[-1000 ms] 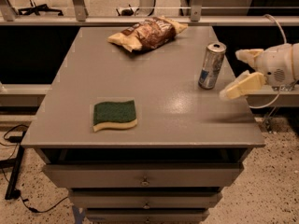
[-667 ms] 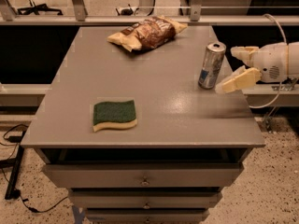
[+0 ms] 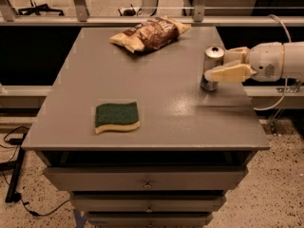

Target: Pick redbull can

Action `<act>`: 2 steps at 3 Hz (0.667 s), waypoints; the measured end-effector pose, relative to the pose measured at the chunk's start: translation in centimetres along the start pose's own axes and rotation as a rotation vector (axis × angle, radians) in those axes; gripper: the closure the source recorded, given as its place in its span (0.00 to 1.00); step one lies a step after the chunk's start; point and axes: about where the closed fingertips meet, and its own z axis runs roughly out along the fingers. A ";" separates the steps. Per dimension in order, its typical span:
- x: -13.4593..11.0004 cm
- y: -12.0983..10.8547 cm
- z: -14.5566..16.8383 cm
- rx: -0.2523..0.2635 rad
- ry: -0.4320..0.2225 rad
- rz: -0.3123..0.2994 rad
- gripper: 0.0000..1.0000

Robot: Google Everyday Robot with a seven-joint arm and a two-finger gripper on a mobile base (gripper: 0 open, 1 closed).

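The redbull can [image 3: 212,56], a slim silver can with a pull-tab top, stands upright near the right edge of the grey table [image 3: 156,89]. My gripper [image 3: 218,65] reaches in from the right at can height. It is open, with one cream finger [image 3: 229,73] across the can's near side and the other finger [image 3: 236,54] at its far side, so the can stands between them. The can's lower front is partly hidden by the near finger.
A green and yellow sponge [image 3: 117,117] lies at the front left of the table. A brown chip bag [image 3: 149,33] lies at the back. Drawers [image 3: 147,184] sit under the tabletop. A rail [image 3: 142,19] runs behind the table.
My gripper has moved left from beside the can until its fingers straddle the can. The can has shifted slightly left; the sponge and bag have not moved.
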 end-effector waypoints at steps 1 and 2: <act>-1.6 0.3 0.8 -0.015 -0.047 -0.015 0.70; -3.7 -0.8 0.2 0.013 -0.100 -0.034 0.99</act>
